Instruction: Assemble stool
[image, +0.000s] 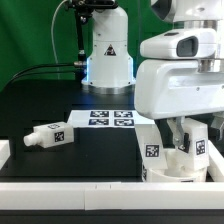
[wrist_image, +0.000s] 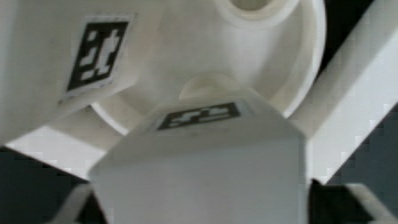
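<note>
The round white seat disc (image: 172, 170) lies at the exterior view's lower right. In the wrist view the seat (wrist_image: 214, 70) shows a round hole (wrist_image: 260, 8). My gripper (image: 186, 140) hangs straight over it, closing on a white tagged stool leg (image: 187, 152). In the wrist view that leg (wrist_image: 205, 150) fills the space between my fingers (wrist_image: 361, 205), with its end at the seat's face. A second tagged leg (image: 152, 142) stands upright against the seat and also shows in the wrist view (wrist_image: 89, 55). A third leg (image: 48, 135) lies loose on the black table at the left.
The marker board (image: 110, 118) lies flat mid-table, in front of the robot base (image: 108, 55). A low white wall (image: 70, 172) borders the table's front and the exterior view's left edge. A green backdrop stands behind.
</note>
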